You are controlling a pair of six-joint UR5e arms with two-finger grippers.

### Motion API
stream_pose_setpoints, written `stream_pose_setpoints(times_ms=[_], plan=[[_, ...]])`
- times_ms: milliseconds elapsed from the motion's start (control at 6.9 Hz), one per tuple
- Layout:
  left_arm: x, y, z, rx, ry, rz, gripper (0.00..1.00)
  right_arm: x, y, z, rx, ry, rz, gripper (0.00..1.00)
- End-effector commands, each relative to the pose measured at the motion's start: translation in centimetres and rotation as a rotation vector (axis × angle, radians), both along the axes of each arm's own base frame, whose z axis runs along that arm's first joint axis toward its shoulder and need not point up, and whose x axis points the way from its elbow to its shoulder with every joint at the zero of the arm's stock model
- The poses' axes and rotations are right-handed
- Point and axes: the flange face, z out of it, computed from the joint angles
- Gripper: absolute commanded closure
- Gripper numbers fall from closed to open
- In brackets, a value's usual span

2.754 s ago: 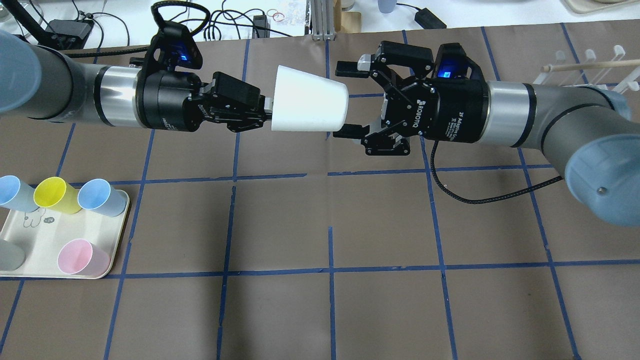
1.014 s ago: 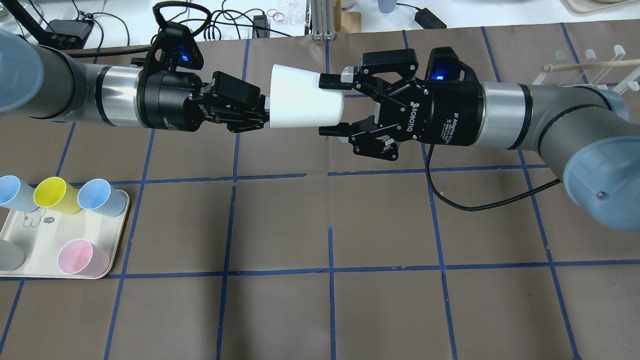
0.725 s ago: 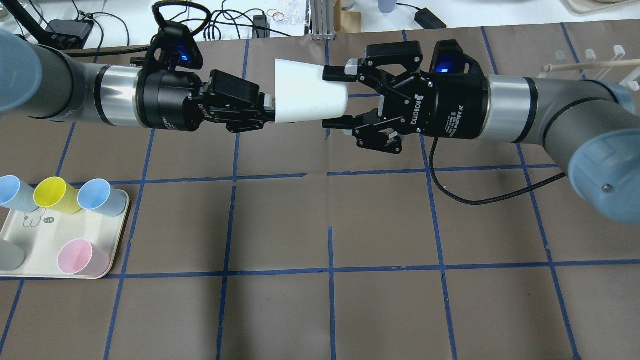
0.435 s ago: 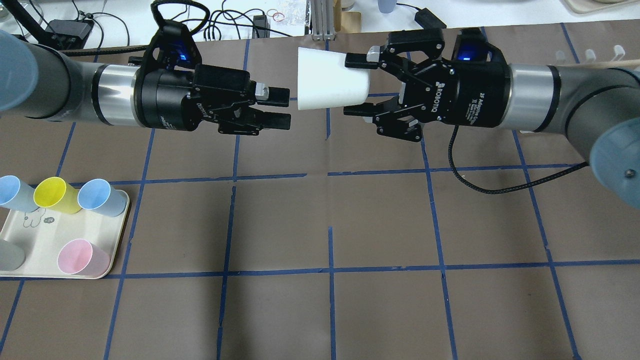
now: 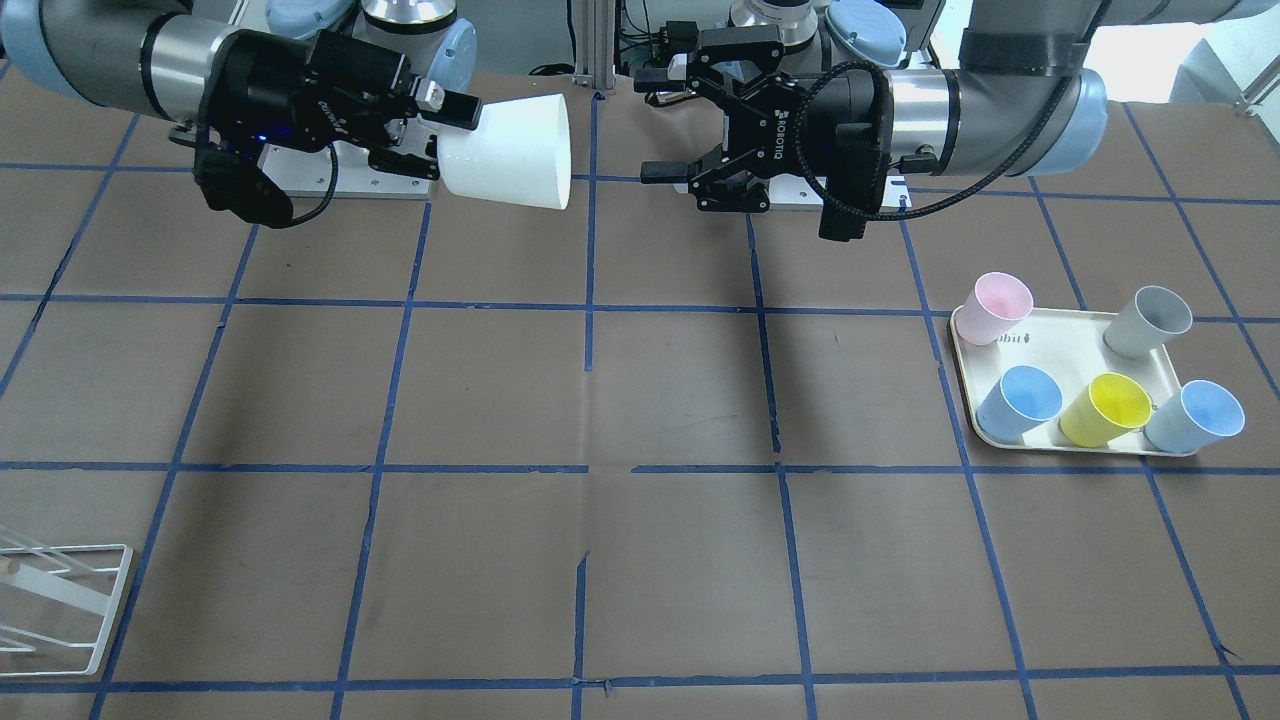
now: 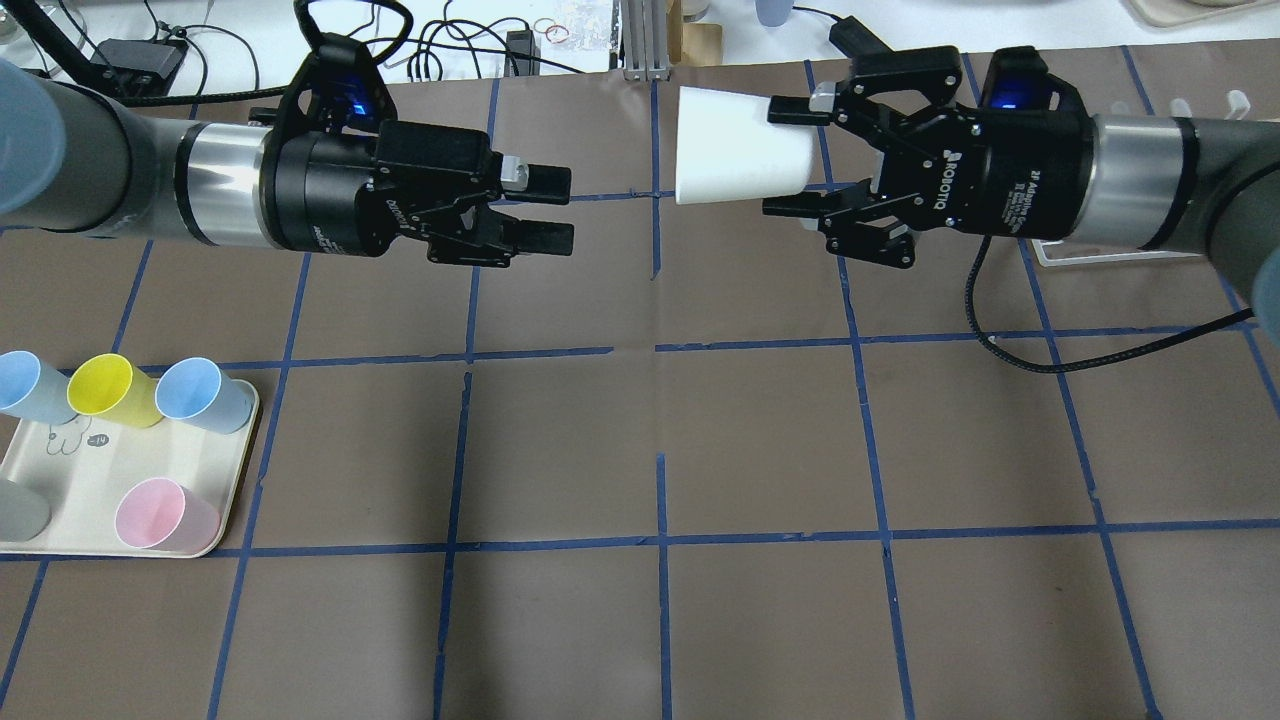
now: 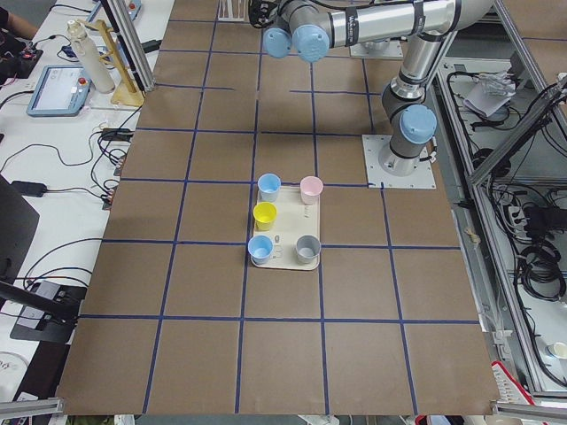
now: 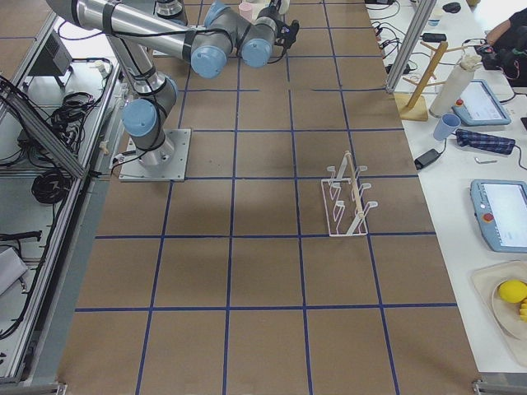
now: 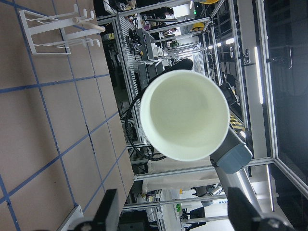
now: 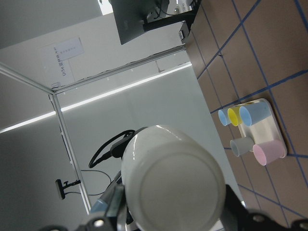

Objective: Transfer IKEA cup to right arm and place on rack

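Note:
My right gripper [image 6: 790,158] is shut on the narrow bottom end of the cream IKEA cup [image 6: 735,160] and holds it sideways in the air, mouth toward the left arm. In the front view the same gripper [image 5: 445,140] holds the cup [image 5: 510,150] at the upper left. My left gripper [image 6: 545,210] is open and empty, a gap away from the cup's mouth. The left wrist view looks into the cup's mouth [image 9: 185,115]. The right wrist view shows the cup's bottom [image 10: 173,183]. The white wire rack [image 8: 346,202] stands on the table, partly hidden behind my right arm in the overhead view [image 6: 1080,255].
A cream tray [image 6: 60,480] at the left front holds yellow [image 6: 100,385], pink [image 6: 150,512], grey and blue cups. Cables and boxes lie beyond the table's far edge. The brown table has blue tape lines.
My right gripper closed on the cup's bottom end. My left gripper opened and let go of the rim. The right arm then carried the cup to the right, away from the left gripper.

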Motion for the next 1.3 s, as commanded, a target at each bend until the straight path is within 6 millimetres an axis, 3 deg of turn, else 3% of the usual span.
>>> stream_pose_setpoints(times_ms=[0,290,435,725,1014,1159], plan=[[0.3,-1.6,-0.8,0.07,-0.022,0.016,0.0,-5.1,-0.6,1.8,0.0,0.248,0.013,0.88],[1.4,-3.2,-2.1,0.124,-0.258,-0.05,0.0,-10.0,-0.3,4.5,0.004,0.561,0.055,0.88],[1.4,-3.8,-1.9,0.167,-0.431,-0.045,0.0,-11.5,-0.6,5.4,-0.034,0.722,0.082,0.88],[1.2,-4.7,-1.9,0.122,-0.759,-0.025,0.0,-15.2,-1.5,4.4,-0.189,1.125,0.281,0.88],[4.6,-5.9,-1.6,-0.03,-1.138,-0.001,0.0,-18.7,-4.4,2.9,-0.277,1.355,0.362,0.88],[5.2,-6.6,0.8,-0.079,-1.242,0.057,0.0,-20.4,-6.6,0.9,-0.302,1.417,0.387,0.88]])
